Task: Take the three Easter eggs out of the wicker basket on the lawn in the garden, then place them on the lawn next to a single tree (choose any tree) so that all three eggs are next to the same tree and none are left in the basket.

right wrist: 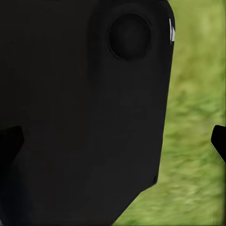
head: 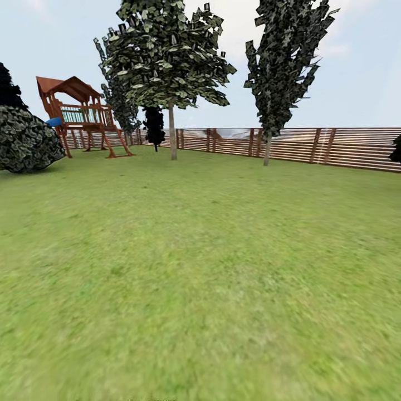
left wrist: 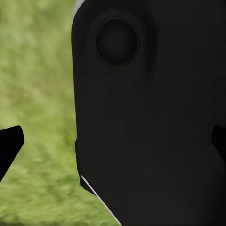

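The lawn stretches ahead of you, green with yellowish patches, running back to the slatted fence that closes the garden from 12 to 3 o'clock. Two pale-trunked trees stand before it — the tree at about 12 o'clock with a broad low crown, a narrower second tree toward 1 o'clock. At 10 o'clock sits the wooden playset, with a dark leafy bush at 9 o'clock.

In each wrist view a dark part of the robot's body blocks the middle. The left pincer and the right pincer each show a fingertip at either edge, well apart — so both stand open and carry nothing.

Judging from their description, the eggs should be light, hard, smooth and prone to roll or slip; take each across its widest middle with gentle squeeze. Either pale trunk would serve as the drop spot.
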`<state>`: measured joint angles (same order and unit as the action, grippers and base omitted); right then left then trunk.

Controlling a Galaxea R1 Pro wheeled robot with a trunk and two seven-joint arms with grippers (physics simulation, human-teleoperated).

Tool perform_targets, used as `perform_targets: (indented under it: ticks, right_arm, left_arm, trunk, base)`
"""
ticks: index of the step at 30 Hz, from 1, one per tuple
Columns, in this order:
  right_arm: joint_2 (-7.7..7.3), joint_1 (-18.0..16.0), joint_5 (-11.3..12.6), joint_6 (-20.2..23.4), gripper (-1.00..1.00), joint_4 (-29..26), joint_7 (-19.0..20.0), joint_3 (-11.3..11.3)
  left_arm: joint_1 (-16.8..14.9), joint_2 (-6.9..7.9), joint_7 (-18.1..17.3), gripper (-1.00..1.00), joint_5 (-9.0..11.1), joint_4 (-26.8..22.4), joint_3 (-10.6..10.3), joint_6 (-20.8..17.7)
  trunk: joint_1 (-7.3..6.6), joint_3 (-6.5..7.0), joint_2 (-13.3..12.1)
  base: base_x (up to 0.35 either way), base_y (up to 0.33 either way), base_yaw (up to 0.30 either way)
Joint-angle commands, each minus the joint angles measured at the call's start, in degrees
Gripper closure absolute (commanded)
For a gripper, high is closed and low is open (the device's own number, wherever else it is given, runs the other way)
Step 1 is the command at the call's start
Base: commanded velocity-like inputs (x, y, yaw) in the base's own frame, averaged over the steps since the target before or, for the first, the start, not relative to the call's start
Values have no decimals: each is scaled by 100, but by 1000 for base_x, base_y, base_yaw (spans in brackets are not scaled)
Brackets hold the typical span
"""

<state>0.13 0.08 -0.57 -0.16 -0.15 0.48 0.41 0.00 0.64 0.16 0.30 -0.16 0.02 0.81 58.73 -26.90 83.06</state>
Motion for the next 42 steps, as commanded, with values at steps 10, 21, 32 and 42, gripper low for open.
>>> perform_targets:
  ticks: [10, 21, 32, 42]
  right_arm:
    - [28, -4, -23, -15, -100, -33, 9, 9]
    - [60, -5, -31, -19, -100, -140, 14, 26]
    - [63, -8, -31, -19, -100, -147, 9, 308]
    - [59, -7, -23, -17, -100, -145, 5, 384]
  left_arm:
    - [0, 6, 2, -100, -3, -2, -4, 33]
    - [0, 5, 2, -100, 4, -2, 2, 33]
    - [0, 6, 2, -100, 4, -2, 0, 34]
    - [0, 6, 2, -100, 5, -2, 0, 34]
  trunk:
    - [0, -3, 2]
    - [0, -21, 2]
    - [0, -51, 2]
    - [0, -81, 2]
  base:
    - [0, 0, 252]
    - [0, 0, 251]
    - [0, 0, 248]
    - [0, 0, 244]
